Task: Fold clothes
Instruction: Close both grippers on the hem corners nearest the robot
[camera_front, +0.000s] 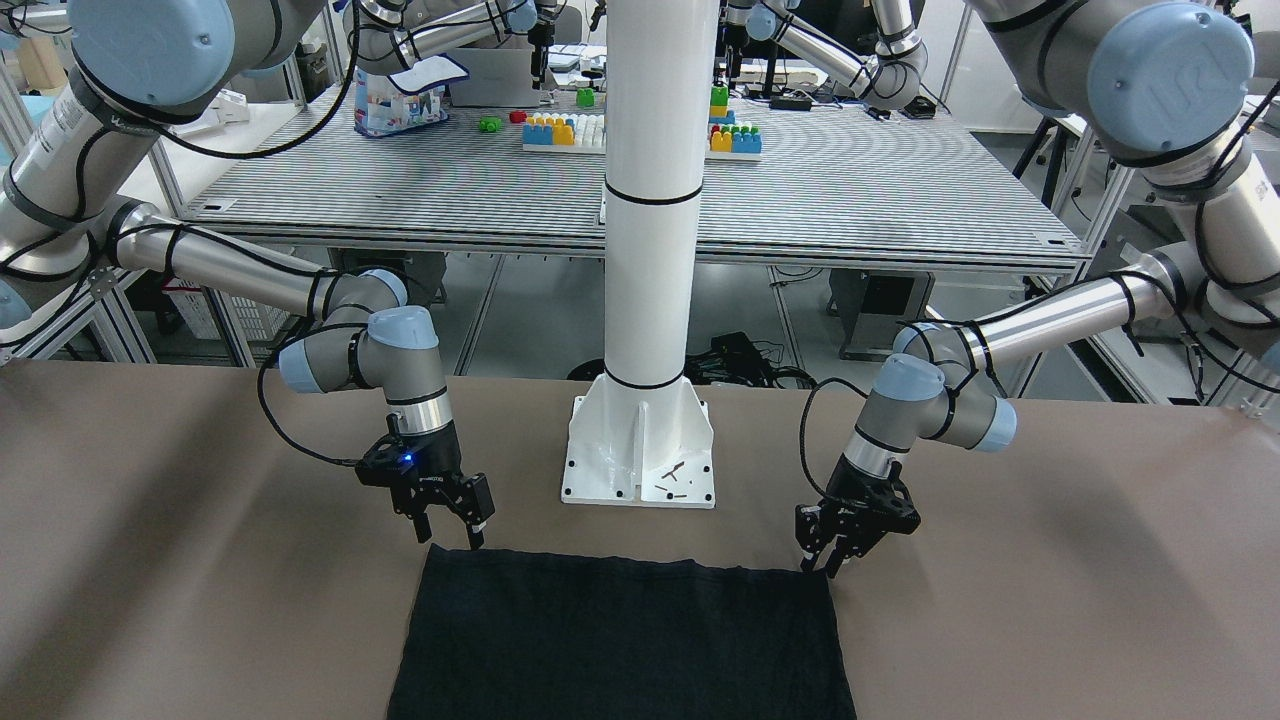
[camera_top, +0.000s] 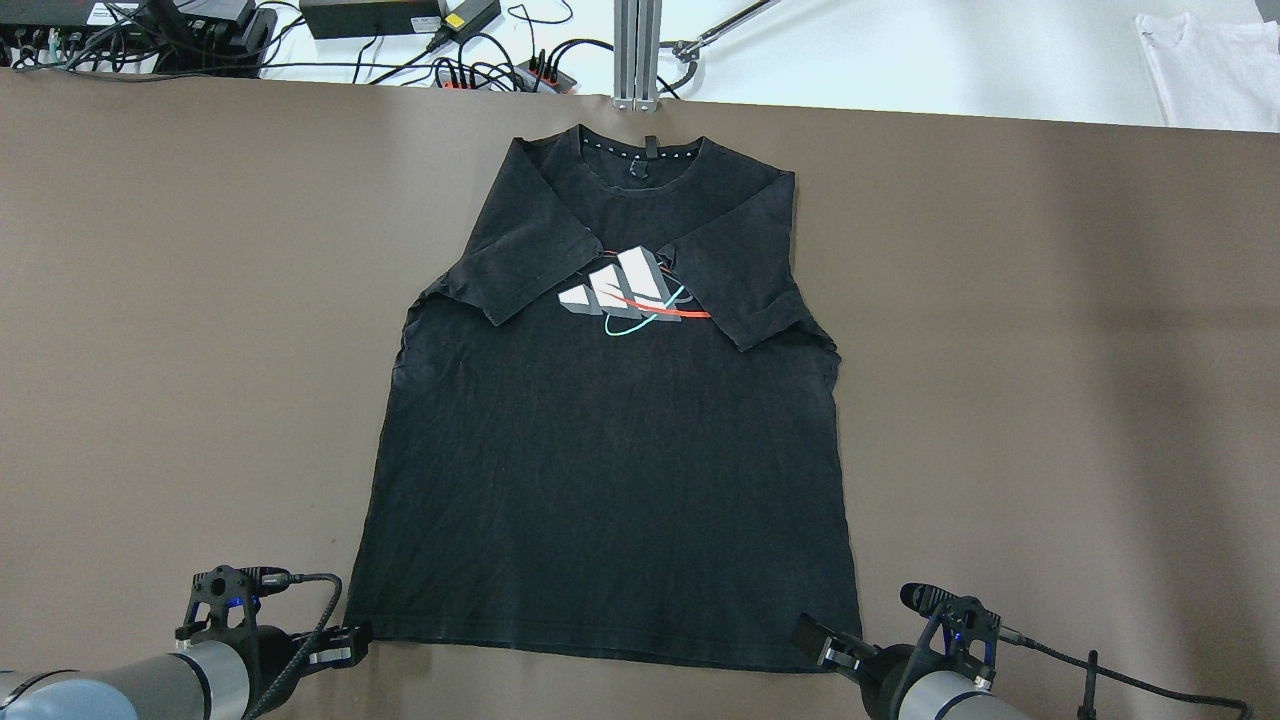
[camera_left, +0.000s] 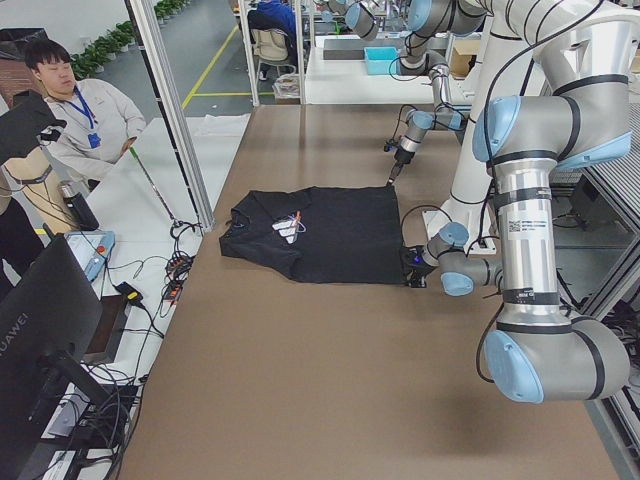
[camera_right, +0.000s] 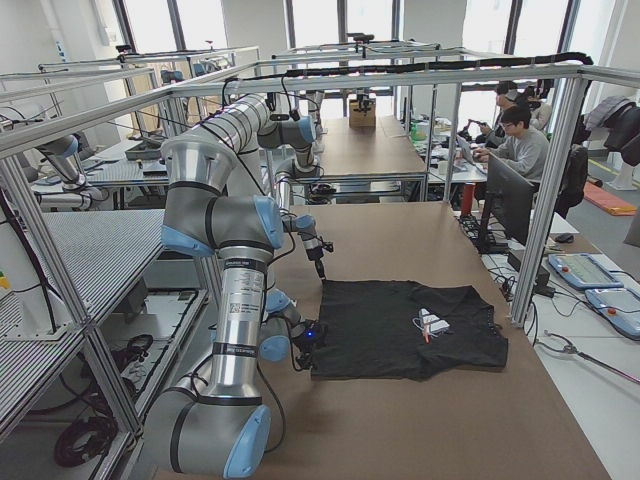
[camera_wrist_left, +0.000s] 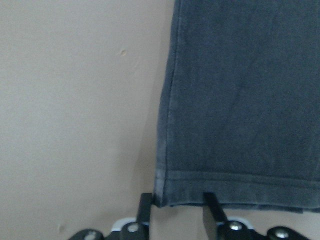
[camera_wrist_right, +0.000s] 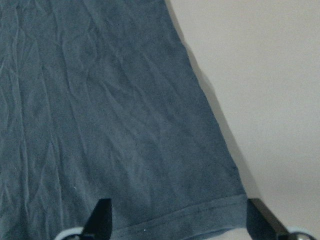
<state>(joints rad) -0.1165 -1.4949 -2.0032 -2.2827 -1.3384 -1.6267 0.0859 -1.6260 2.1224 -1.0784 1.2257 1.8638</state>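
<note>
- T-shirt (camera_top: 600, 450), black with a printed logo (camera_top: 625, 295) on the chest, lies flat in the middle of the brown table (camera_top: 150, 350), collar away from the robot, both short sleeves turned in over the chest
- Its hem (camera_wrist_left: 240, 187) runs along the side nearest the robot, just short of the white pillar (camera_front: 645, 250)
- Left gripper (camera_front: 820, 565) is down at one hem corner; its wrist view shows the jaws set fairly narrow, with the corner between them and not yet pinched
- Right gripper (camera_front: 450, 538) is at the other hem corner, jaws spread wide, and the corner lies between the fingers (camera_wrist_right: 102, 217)
- The step in hand looks like taking both hem corners for the bottom-to-collar fold
- Next, both sets of jaws should close on the cloth alone, then the arms lift and carry the hem forward together so it stays level
- Nothing lies on the shirt or in the path of the fold
- Beyond the far edge are cables (camera_top: 480, 70) and a white garment (camera_top: 1210, 60), well apart from the shirt
- A seated person (camera_left: 85, 110) is off the table's far end
</note>
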